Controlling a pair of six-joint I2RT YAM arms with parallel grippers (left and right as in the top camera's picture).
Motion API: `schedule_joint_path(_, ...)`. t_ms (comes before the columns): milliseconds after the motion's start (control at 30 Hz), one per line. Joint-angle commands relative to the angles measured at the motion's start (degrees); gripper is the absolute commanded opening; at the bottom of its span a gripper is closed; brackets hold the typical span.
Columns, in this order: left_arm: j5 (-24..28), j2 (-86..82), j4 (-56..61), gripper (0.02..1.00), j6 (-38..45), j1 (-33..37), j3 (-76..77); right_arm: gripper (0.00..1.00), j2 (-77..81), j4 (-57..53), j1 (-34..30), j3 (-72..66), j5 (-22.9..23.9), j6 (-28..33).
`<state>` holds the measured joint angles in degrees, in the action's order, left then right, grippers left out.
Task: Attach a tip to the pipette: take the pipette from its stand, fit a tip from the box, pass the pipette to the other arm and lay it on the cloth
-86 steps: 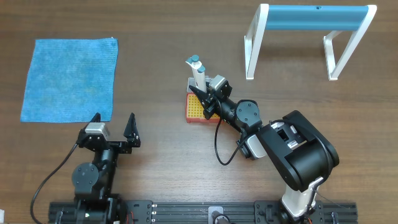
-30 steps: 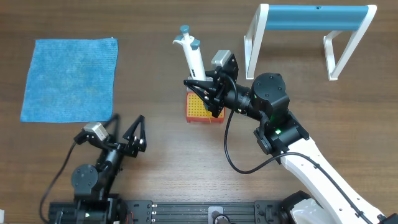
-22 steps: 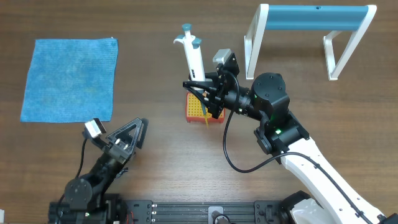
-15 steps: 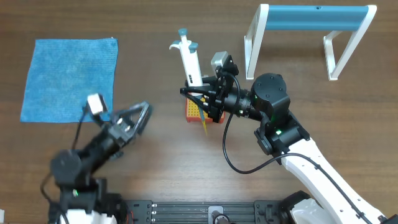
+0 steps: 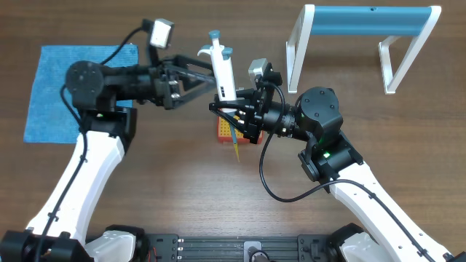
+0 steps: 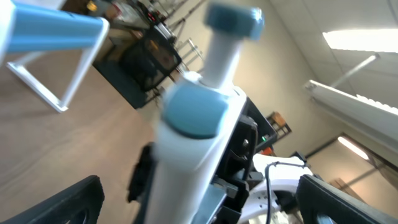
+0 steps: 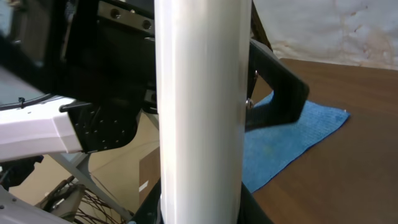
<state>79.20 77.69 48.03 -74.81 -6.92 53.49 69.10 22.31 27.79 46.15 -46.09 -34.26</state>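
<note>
The right pincer clamps the pipette at mid-body, with a yellow tip on the pipette's lower end. The left pincer, spread wide, sits just beside the pipette's upper part.

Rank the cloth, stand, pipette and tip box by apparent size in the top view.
1-2. Stand and cloth: too close to rank; the stand spans wider, the cloth is solid.
3. Pipette, though it is lifted nearer the camera, which enlarges it.
4. Tip box, partly hidden.
</note>
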Motion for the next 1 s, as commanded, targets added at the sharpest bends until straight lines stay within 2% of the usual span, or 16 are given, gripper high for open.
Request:
schedule_joint_path(33,-0.1,-0.1,0.5,0.998,1.0,-3.0,1.6,0.08,-0.6,0.5,-0.2,1.1,-1.5,-2.0)
schedule_joint_path(100,-1.8,-0.1,0.5,1.0,1.2,-3.7,1.6,0.08,-0.6,0.5,-0.2,1.1,-4.3,-2.0)
schedule_joint_path(333,-4.1,-0.1,0.5,0.998,2.5,-3.7,1.6,0.08,-0.6,0.5,-0.2,1.1,-6.4,-2.6)
schedule_joint_path(367,-4.3,-0.1,0.5,0.95,2.5,-3.7,1.6,0.08,-0.6,0.5,-0.2,1.1,-6.6,-2.6)
schedule_joint_path(467,-5.3,-0.1,0.4,0.378,3.1,-3.7,1.6,0.082,-0.6,0.5,-0.2,1.1,-6.6,-2.6)
schedule_joint_path(500,-5.9,-0.1,0.4,0.027,3.3,-3.7,1.6,0.08,-0.6,0.5,-0.2,1.1,-6.6,-2.6)
schedule_joint_path(533,-6.4,-0.1,0.4,0.027,3.3,-3.8,1.6,0.08,-0.6,0.5,-0.2,1.1,-6.6,-2.6)
schedule_joint_path(567,-7.1,-0.1,0.4,0.027,3.4,-4.0,1.6,0.404,-0.6,0.5,-0.2,1.1,-6.6,-2.6)
schedule_joint_path(600,-7.3,-0.1,0.4,0.027,3.3,-4.1,1.6,0.849,-0.6,0.5,-0.2,1.1,-6.6,-2.6)
schedule_joint_path(667,-7.2,0.1,-0.5,0.027,3.4,-4.0,1.6,0.853,-0.6,0.5,-0.2,1.1,-6.6,-2.6)
schedule_joint_path(733,-6.6,0.8,-7.6,0.027,7.4,-3.2,1.6,0.858,-0.6,0.5,-1.0,1.1,-11.3,-2.6)
schedule_joint_path(800,-6.6,2.2,-23.7,0.027,16.5,-0.5,1.6,0.855,-0.7,0.5,-4.9,1.1,-22.7,-2.9)
schedule_joint_path(867,-7.3,5.2,-43.8,0.029,28.7,4.8,1.6,0.855,-0.7,0.5,-13.9,1.1,-33.6,-6.7)
schedule_joint_path(933,-12.2,7.7,-55.4,0.027,35.5,8.9,1.6,0.855,-0.7,0.5,-20.9,1.1,-36.7,-9.3)
schedule_joint_path(967,-16.5,8.4,-59.9,0.027,38.3,10.3,1.6,0.855,-0.7,0.5,-23.8,1.1,-38.1,-9.3)
schedule_joint_path(1000,-23.6,8.6,-66.2,0.027,40.7,12.1,1.6,0.858,-0.7,0.5,-27.5,1.1,-37.9,-9.2)
